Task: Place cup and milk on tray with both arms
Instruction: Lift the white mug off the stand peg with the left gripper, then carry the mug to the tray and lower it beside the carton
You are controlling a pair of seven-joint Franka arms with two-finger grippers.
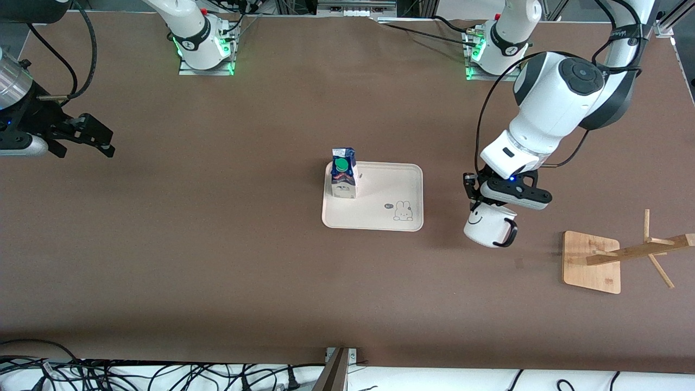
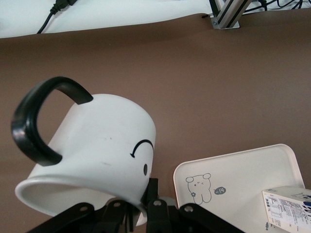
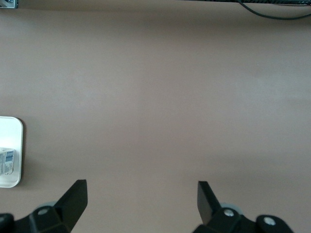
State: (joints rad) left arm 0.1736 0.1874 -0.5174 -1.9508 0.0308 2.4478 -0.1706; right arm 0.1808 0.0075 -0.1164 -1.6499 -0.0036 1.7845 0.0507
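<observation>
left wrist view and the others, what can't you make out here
- Cup: in the left wrist view, the left gripper and the picture's edge hide the rim it is shut on; the inside is only partly seen there.
- Milk: cut off by that view's corner; the print is too small to read in the front view.
- Tray: its lettering is too small to read.
- Right gripper: open over bare table, its arm cut off by the front view's edge.
</observation>
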